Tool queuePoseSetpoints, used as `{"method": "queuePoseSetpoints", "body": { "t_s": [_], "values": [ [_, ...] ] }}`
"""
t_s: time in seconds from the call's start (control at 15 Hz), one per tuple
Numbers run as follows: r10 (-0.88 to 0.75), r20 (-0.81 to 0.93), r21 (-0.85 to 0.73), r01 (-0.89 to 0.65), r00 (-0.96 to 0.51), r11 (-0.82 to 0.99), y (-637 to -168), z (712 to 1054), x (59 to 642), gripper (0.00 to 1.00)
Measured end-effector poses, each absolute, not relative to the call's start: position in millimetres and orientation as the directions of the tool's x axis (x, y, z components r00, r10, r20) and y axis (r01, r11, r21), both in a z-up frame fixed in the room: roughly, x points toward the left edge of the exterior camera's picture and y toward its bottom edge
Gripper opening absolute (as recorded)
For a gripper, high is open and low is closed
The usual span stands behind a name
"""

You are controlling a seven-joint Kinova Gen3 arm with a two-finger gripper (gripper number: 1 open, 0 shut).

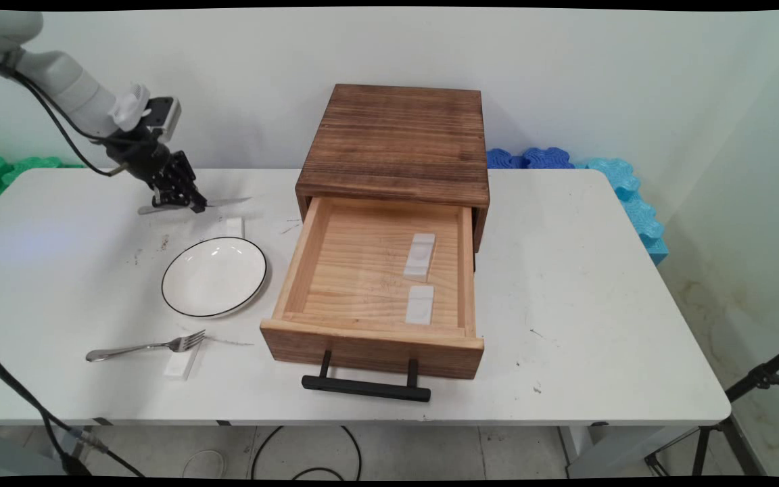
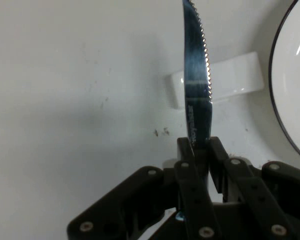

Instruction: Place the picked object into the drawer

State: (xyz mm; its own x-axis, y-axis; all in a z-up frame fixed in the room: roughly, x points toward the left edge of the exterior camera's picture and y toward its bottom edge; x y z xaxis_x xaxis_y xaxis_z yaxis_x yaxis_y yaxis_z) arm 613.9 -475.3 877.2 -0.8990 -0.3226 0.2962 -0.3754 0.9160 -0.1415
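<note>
Pinching the knife [image 2: 197, 75] near its handle, your fingers [image 2: 190, 172] hold it above the table [image 1: 599, 284], over the white rest [image 2: 217, 80] beside the plate [image 1: 214, 277]. Keep the blade level and your grip firm. Nearby stand an open wooden drawer [image 1: 376, 284], a fork [image 1: 146, 347] and a plain wall.

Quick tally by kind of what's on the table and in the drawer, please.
Knife, clamped in the gripper: 1
Fork: 1
Plate: 1
Wooden drawer box, drawer open: 1
White rests: 4, one under the fork, one by the plate, two in the drawer
Total: 8
</note>
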Motion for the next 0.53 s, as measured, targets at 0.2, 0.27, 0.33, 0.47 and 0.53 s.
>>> {"method": "queuePoseSetpoints", "body": {
  "t_s": [0.2,0.27,0.33,0.47,0.53],
  "values": [
    [-0.315,0.296,-0.150,-0.369,-0.902,0.917,-472,896,604,0.00],
    [-0.311,0.296,-0.151,-0.366,-0.903,0.918,-471,902,601,0.00],
    [-0.309,0.297,-0.152,-0.364,-0.904,0.919,-470,905,599,0.00],
    [-0.297,0.299,-0.156,-0.353,-0.907,0.923,-468,917,591,0.00],
    [-0.289,0.301,-0.157,-0.347,-0.909,0.925,-466,923,586,0.00]
  ]
}}
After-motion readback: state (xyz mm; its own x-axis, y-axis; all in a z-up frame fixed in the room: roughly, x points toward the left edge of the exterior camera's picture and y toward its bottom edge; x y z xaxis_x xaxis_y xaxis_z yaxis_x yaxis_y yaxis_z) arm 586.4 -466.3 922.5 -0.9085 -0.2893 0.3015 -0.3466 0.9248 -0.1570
